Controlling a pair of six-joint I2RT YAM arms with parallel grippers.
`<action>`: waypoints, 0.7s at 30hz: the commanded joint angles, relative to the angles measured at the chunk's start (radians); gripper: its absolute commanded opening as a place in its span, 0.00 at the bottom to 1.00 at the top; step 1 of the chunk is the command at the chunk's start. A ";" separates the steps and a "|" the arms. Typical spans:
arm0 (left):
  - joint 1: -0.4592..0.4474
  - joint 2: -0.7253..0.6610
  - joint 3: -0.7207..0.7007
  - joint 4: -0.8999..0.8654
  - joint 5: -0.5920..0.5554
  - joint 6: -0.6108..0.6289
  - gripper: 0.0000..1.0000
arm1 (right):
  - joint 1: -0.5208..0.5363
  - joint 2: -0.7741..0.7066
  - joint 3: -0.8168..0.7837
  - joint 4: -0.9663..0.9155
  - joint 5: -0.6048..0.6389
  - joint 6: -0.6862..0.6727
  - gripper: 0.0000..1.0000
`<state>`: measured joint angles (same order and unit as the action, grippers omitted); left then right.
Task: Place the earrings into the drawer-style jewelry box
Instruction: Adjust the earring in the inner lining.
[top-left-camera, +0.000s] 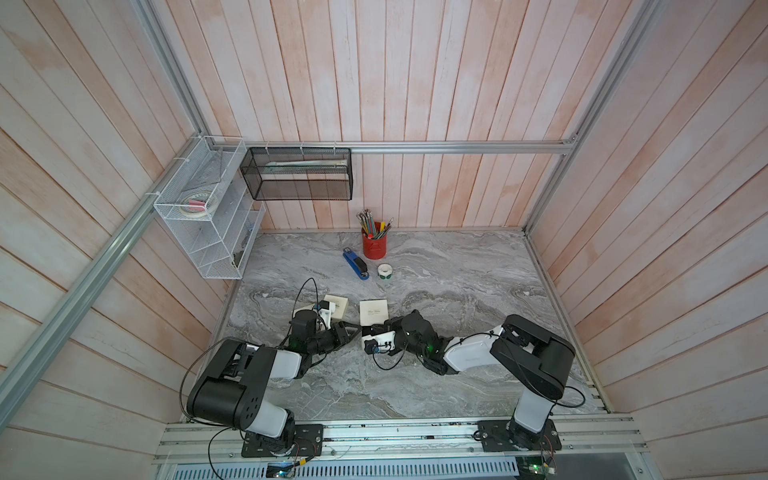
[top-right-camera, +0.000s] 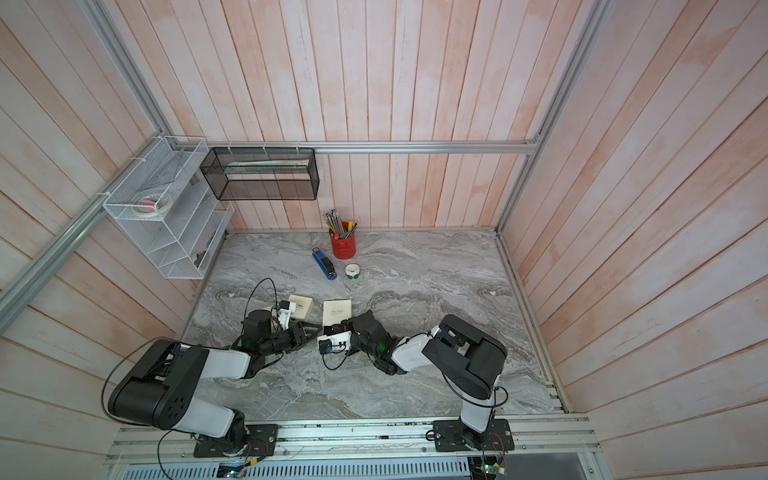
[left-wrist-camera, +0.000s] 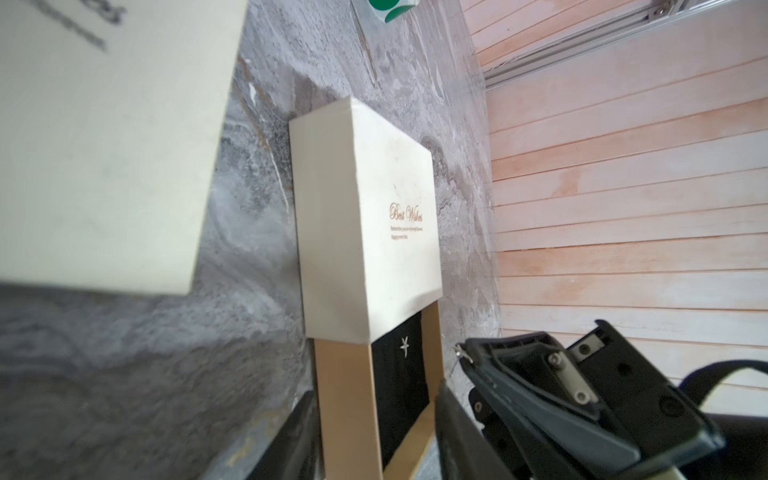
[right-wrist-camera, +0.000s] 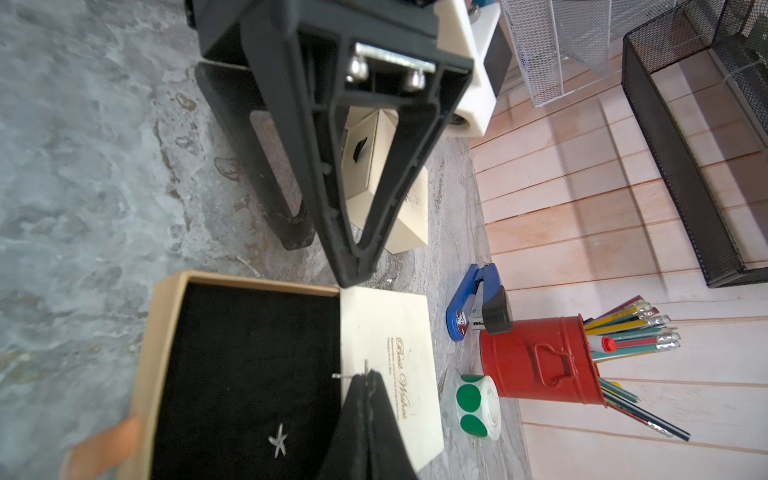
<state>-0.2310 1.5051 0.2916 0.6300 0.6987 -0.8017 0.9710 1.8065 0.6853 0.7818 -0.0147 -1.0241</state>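
One earring (right-wrist-camera: 351, 376) is pinched in the shut right fingers (right-wrist-camera: 361, 415) over the drawer (right-wrist-camera: 164, 332), right at its edge by the sleeve (right-wrist-camera: 390, 332); the star earring (right-wrist-camera: 277, 445) lies on the drawer's black lining. The left fingers (right-wrist-camera: 316, 174) stand partly apart, empty, just beside the drawer's side wall. It looks best to shift further over the lining, sink low, then open gently so nothing bounces out.

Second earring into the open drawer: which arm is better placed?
Right. The right gripper is shut on an earring over the open drawer, where a star earring already lies. The left gripper sits beside the drawer, fingers apart, empty.
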 joint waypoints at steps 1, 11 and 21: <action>0.005 0.023 0.004 -0.012 0.003 0.033 0.40 | -0.009 -0.001 -0.011 -0.030 0.020 -0.039 0.00; 0.006 0.095 0.027 0.038 0.034 0.013 0.29 | -0.006 0.055 0.043 -0.064 -0.040 -0.088 0.00; 0.005 0.120 0.033 0.049 0.046 0.010 0.27 | 0.001 0.115 0.086 -0.061 -0.020 -0.119 0.00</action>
<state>-0.2291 1.6066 0.3069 0.6544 0.7284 -0.7937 0.9672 1.8961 0.7471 0.7334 -0.0349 -1.1343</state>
